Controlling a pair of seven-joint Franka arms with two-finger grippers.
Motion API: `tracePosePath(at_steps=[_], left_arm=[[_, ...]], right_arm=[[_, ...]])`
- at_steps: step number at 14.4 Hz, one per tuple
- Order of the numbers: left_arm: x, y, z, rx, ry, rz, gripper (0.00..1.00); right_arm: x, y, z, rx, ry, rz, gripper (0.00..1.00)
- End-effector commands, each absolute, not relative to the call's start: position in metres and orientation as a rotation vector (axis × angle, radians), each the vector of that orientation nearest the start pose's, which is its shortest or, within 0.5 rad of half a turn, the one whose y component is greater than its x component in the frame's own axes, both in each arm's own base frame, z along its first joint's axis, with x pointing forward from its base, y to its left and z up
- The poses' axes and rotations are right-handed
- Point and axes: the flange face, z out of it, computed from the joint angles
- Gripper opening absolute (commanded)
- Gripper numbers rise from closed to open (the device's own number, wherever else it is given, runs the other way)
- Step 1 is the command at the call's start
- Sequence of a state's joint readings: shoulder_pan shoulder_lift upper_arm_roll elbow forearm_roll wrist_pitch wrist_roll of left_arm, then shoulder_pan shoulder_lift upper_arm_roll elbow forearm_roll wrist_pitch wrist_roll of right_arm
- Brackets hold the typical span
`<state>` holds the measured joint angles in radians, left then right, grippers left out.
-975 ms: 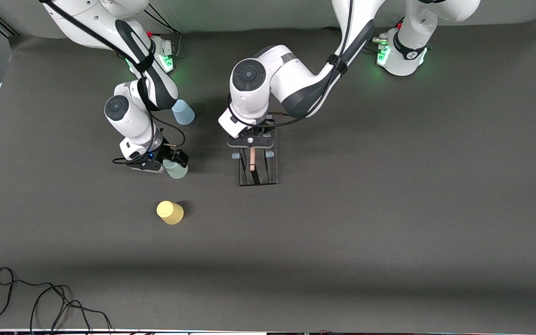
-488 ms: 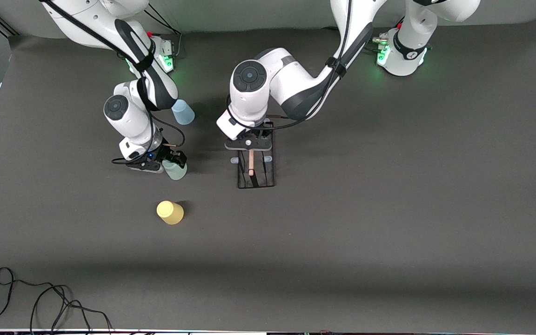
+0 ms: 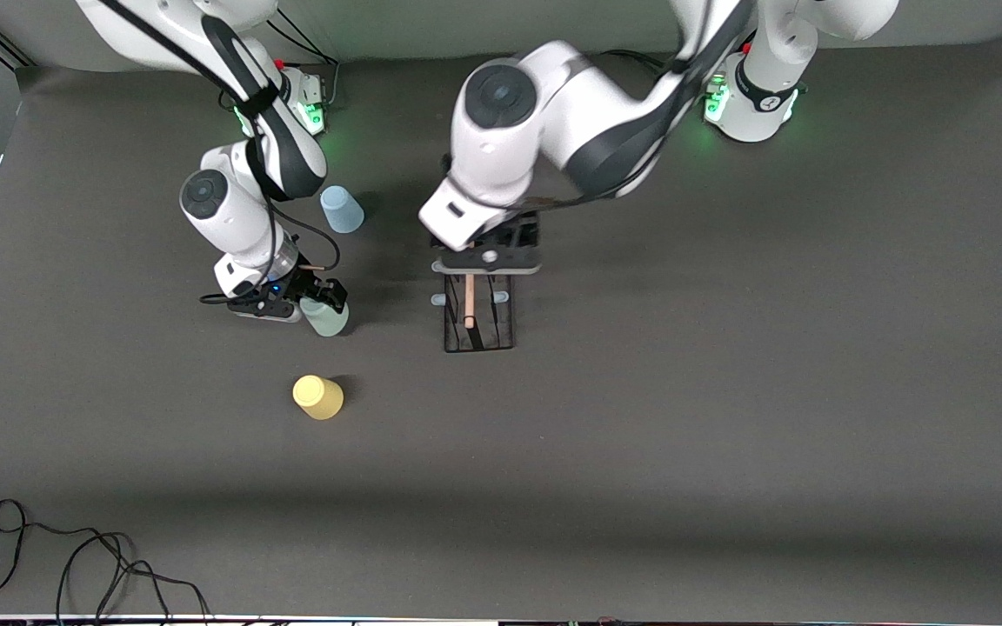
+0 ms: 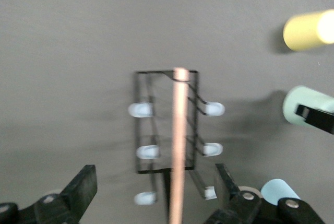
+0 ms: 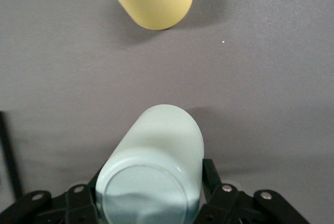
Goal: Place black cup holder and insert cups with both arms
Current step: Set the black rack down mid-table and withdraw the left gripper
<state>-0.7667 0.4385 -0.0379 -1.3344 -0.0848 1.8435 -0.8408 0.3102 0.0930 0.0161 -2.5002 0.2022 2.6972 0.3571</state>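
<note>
Black cup holder (image 3: 478, 323), pale green cup (image 3: 325, 316), yellow cup (image 3: 318, 396), light blue cup (image 3: 342, 209).

No text, label, brand, number or sign can be read anywhere in these views. The base of the pale green cup (image 5: 148, 190) carries faint raised marks, too soft to make out.
</note>
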Motion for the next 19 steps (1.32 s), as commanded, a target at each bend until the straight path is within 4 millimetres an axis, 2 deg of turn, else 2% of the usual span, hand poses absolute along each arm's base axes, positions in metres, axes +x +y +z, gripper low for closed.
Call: tracePosePath(at_steps=[1, 3, 4, 5, 6, 8, 9, 11, 12, 13, 14, 15, 16, 17, 19], left_arm=[[0.507, -0.430, 0.534, -3.223, -0.086, 0.050, 1.00], [0.520, -0.385, 0.555, -3.214, -0.165, 0.049, 0.96], [0.531, -0.354, 0.561, -3.212, -0.220, 0.039, 0.96], [0.536, -0.332, 0.563, -3.210, -0.226, 0.038, 0.95], [0.542, -0.315, 0.561, -3.203, -0.245, 0.049, 0.96], [0.548, -0.292, 0.554, -3.148, -0.172, 0.073, 0.96], [0.557, -0.266, 0.554, -3.083, -0.159, 0.051, 0.97], [0.569, -0.237, 0.548, -3.029, -0.116, 0.033, 0.96], [0.579, -0.209, 0.548, -3.031, -0.108, 0.037, 0.97], [0.582, -0.191, 0.557, -3.052, -0.054, 0.035, 1.00], [0.580, -0.170, 0.568, -3.069, -0.004, 0.047, 1.00], [0.575, -0.161, 0.576, -3.071, 0.032, 0.060, 1.00], [0.574, -0.146, 0.580, -3.070, 0.036, 0.075, 1.00], [0.572, -0.131, 0.585, -3.074, 0.085, 0.073, 1.00], [0.565, -0.082, 0.592, -3.075, 0.179, 0.084, 1.00]], right_arm=[[0.452, 0.159, 0.308, -2.954, 0.411, -0.050, 0.00], [0.447, 0.180, 0.333, -2.948, 0.423, 0.002, 0.00], [0.446, 0.189, 0.342, -2.943, 0.443, 0.019, 0.00], [0.447, 0.194, 0.348, -2.936, 0.477, 0.026, 0.00], [0.448, 0.201, 0.353, -2.932, 0.485, 0.027, 0.00], [0.447, 0.207, 0.355, -2.931, 0.475, 0.026, 0.00], [0.447, 0.207, 0.356, -2.931, 0.475, 0.026, 0.00], [0.446, 0.208, 0.357, -2.930, 0.476, 0.025, 0.00], [0.446, 0.211, 0.368, -2.911, 0.530, 0.007, 0.00], [0.437, 0.230, 0.378, -2.904, 0.568, 0.032, 0.00], [0.426, 0.258, 0.392, -2.915, 0.553, 0.080, 0.00], [0.415, 0.276, 0.408, -2.927, 0.566, 0.110, 0.00], [0.408, 0.285, 0.424, -2.919, 0.610, 0.119, 0.00], [0.394, 0.301, 0.430, -2.929, 0.620, 0.146, 0.00], [0.364, 0.335, 0.434, -2.932, 0.646, 0.160, 0.00]])
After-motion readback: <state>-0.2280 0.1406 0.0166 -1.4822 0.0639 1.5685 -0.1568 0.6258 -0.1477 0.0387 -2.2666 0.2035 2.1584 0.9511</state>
